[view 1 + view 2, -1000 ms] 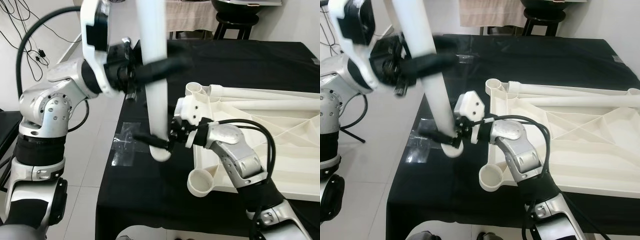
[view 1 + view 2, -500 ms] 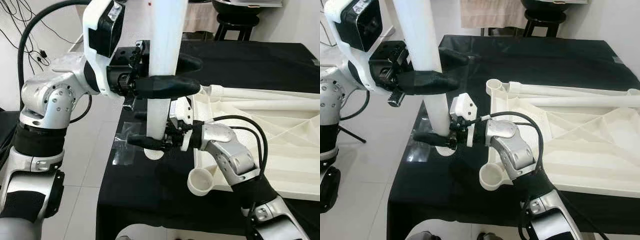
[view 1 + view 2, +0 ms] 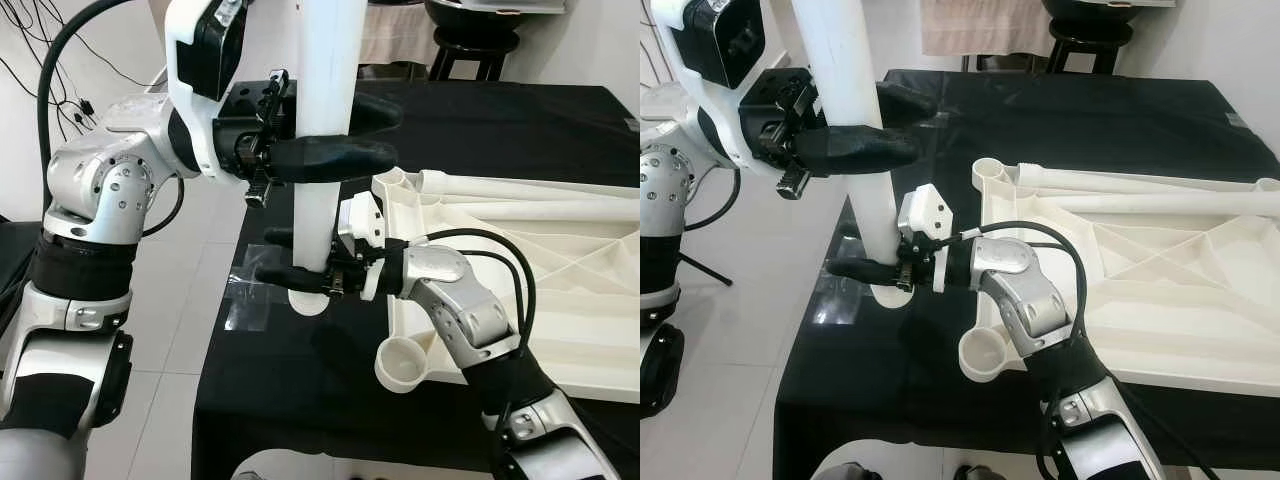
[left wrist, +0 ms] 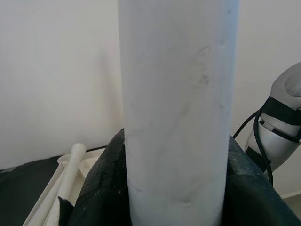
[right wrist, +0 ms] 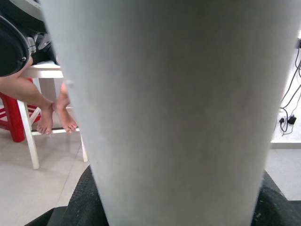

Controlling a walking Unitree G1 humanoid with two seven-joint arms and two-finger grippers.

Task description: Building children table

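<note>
You've got the white table leg standing close to upright over the near left corner of the black-covered work surface, its lower end hanging just above the cloth beside a patch of clear tape. Your left gripper is pinched around the leg high up, one black finger on each side of the tube; the left wrist view shows both pads pressed against the white plastic. Your right gripper is clamped on the same leg near its lower end, fingers reaching out sideways from the tabletop's edge.

Just to the right lies the white tabletop, flipped underside up, ribs showing. One round corner socket sits open and empty right below your right forearm, and a second one at the far corner looks empty too. Two long white tubes lie along the far edge of the upturned top; I can't tell whether they're loose legs or part of the moulding.

So, progress: early going. No leg stands seated in a socket. What's left for this leg, by my read, is carrying it over to a socket, lining up the end, and pressing it home, then the others.

In the right wrist view, a seated person's bare feet rest by a white stool beyond the table.
</note>
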